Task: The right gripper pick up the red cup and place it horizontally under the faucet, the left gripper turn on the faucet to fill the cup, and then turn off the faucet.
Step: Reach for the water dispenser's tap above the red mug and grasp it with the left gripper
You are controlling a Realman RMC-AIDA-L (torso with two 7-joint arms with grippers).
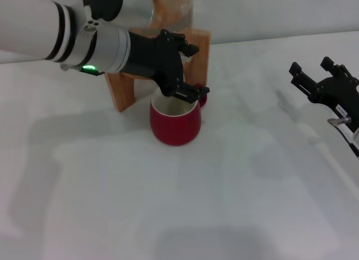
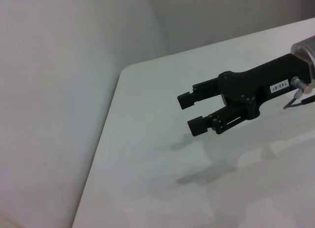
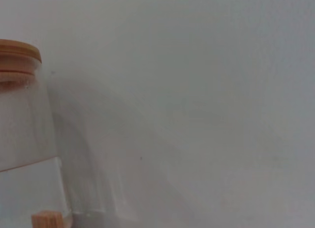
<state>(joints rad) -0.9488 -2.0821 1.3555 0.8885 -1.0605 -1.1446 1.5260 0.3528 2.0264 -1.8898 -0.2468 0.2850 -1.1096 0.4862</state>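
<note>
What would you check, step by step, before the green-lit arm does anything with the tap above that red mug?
1. Red cup upright in front of the wooden stand: ok.
2. Cup's mouth unobstructed: not ok, the left gripper hangs over its rim.
3. Faucet position over the cup: cannot tell, the left gripper hides it.
4. Left gripper's hold on the faucet lever: none, jaws open.
5. Right gripper away from the cup: ok, off at the robot's right, jaws open and empty.
6. Water level in the cup: cannot tell; only white inside wall shows.
</note>
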